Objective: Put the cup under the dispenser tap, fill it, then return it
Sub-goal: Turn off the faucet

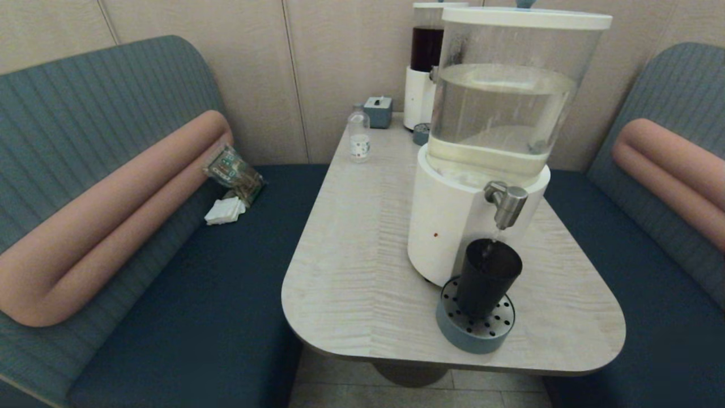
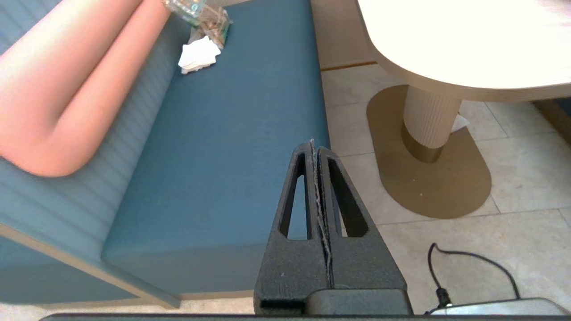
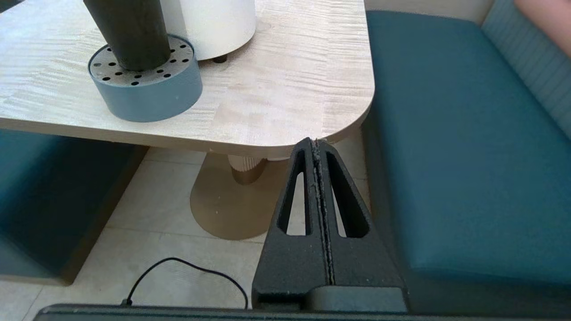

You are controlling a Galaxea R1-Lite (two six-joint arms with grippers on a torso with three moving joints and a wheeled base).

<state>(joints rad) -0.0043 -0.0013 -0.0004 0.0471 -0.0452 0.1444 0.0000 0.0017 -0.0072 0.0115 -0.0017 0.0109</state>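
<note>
The dark tapered cup [image 1: 486, 277] stands upright on a round blue-grey perforated drip tray [image 1: 474, 326], right below the brushed-steel dispenser tap [image 1: 506, 204]. A thin stream of liquid runs from the tap into the cup. The tap belongs to the large clear-tank dispenser [image 1: 498, 113] on its white base. In the right wrist view the cup [image 3: 129, 33] and tray [image 3: 145, 87] show on the table near its front edge. Neither arm shows in the head view. My left gripper [image 2: 313, 145] is shut, low beside the left bench. My right gripper [image 3: 314, 142] is shut, below the table's front right corner.
A small clear bottle [image 1: 358, 135], a blue-grey box [image 1: 378, 111] and a smaller dispenser with dark red liquid [image 1: 426, 62] stand at the table's far end. Teal benches flank the table [image 1: 351, 255]. A packet and white napkins [image 1: 225, 209] lie on the left bench. A black cable [image 3: 187, 272] lies on the floor.
</note>
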